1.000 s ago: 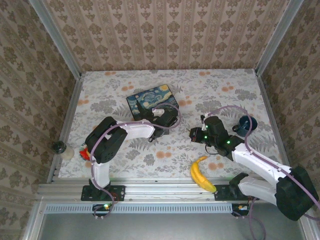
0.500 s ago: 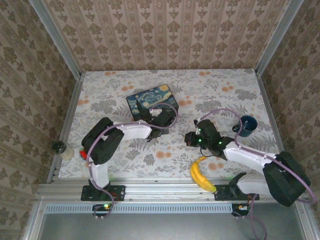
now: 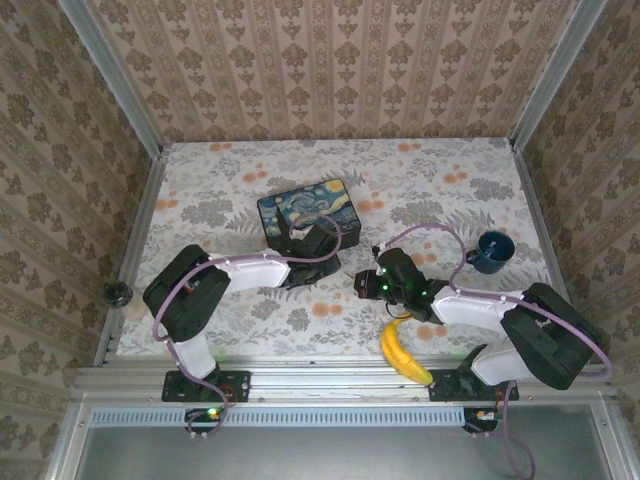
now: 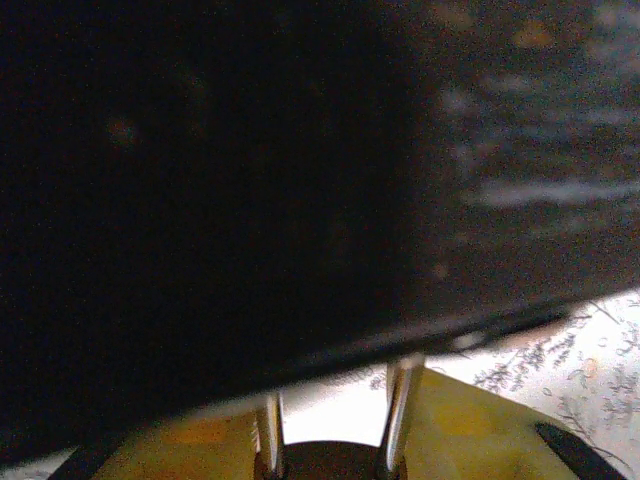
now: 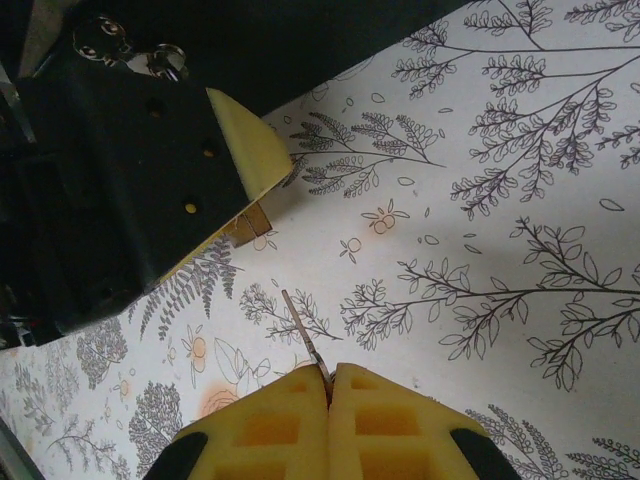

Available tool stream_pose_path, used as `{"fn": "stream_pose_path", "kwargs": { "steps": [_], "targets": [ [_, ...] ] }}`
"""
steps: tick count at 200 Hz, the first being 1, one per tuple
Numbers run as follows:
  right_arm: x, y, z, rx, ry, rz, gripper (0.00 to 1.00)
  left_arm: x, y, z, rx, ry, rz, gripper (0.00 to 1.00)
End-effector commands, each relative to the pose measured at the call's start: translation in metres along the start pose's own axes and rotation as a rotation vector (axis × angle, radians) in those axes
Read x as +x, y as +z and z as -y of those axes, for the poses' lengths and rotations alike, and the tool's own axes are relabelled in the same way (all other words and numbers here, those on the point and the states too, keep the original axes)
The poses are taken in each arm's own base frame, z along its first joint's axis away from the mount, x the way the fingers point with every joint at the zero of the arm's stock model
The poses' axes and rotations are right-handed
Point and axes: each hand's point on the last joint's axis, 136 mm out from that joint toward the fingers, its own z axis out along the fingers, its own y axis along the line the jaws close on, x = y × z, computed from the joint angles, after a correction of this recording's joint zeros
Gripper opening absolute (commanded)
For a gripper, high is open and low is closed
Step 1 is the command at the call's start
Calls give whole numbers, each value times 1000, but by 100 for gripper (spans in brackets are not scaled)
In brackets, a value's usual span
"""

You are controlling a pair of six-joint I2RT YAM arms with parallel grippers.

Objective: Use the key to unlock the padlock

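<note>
We are seeing the left pincer (image 4: pixel 335 425) standing narrow and gripping the padlock (image 4: pixel 325 462). The padlock's two silvery shackle legs are rising toward the dark painted box (image 4: pixel 250 180), which is looming just ahead of this pincer. The right pincer (image 5: pixel 328 372) is pressing fully together on the key (image 5: pixel 302 325). Its thin blade is pointing ahead toward the left pincer, near but apart, above the flowered desk (image 5: pixel 480 230).
</note>
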Motion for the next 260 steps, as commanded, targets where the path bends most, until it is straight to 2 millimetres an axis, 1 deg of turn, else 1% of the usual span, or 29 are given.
{"fn": "stream_pose_path", "kwargs": {
  "steps": [1, 18, 35, 87, 104, 118, 122, 179, 231, 260],
  "targets": [
    [-7, 0, 5, 16, 35, 80, 0, -6, -16, 43, 186, -125, -14, 0],
    [-8, 0, 9, 23, 46, 101, 0, -4, -13, 49, 227, -173, -38, 0],
    [-10, -1, 8, 18, 44, 122, 0, -2, -10, 53, 255, -212, -56, 0],
    [-13, -3, 12, 33, 55, 167, 0, -1, -2, 49, 261, -293, -71, 0],
    [-15, -2, 12, 29, 56, 176, 0, 1, 1, 50, 267, -305, -81, 0],
    [-19, -2, 6, 10, 58, 196, 0, 3, 4, 51, 271, -312, -92, 0],
    [-15, 3, 11, 25, 59, 184, 0, 3, 5, 52, 274, -315, -94, 0],
    [-17, 16, 8, -3, 101, 217, 0, 8, 12, 50, 274, -334, -117, 0],
    [-25, 9, 9, -1, 112, 271, 0, 10, 15, 49, 274, -341, -129, 0],
    [-28, 8, 8, 11, 100, 272, 0, 11, 16, 51, 279, -341, -134, 0]
  ]
}}
